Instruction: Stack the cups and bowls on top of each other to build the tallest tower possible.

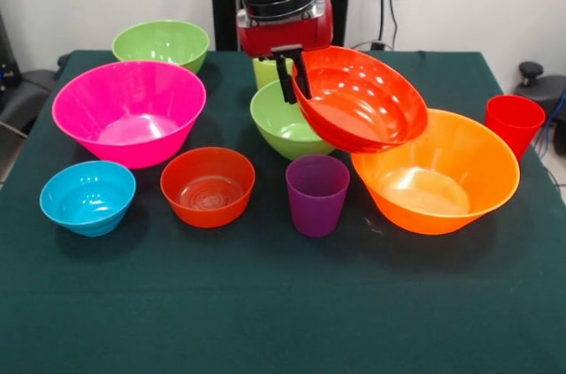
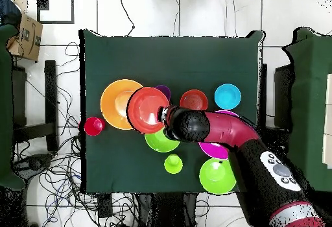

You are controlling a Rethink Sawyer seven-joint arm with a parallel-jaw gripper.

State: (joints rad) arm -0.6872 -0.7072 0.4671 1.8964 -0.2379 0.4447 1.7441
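Red-orange bowl (image 1: 363, 98) tilted, lifted, rim pinched by clenched gripper (image 1: 294, 82), over large orange bowl (image 1: 438, 175)

A dark green cloth (image 1: 265, 303) covered my table. A cardboard box (image 2: 24, 36) sat off one corner, and loose cables (image 2: 61, 172) trailed over the tiled floor (image 2: 194, 13).

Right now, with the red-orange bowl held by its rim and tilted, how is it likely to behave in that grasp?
The red-orange bowl keeps its round shape while pinched at one edge by the hand, so it is probably stiff and light. Its glossy surface suggests it could slip or swing in such a narrow grip. Set down on the large orange bowl, it would likely nest rather than tip.
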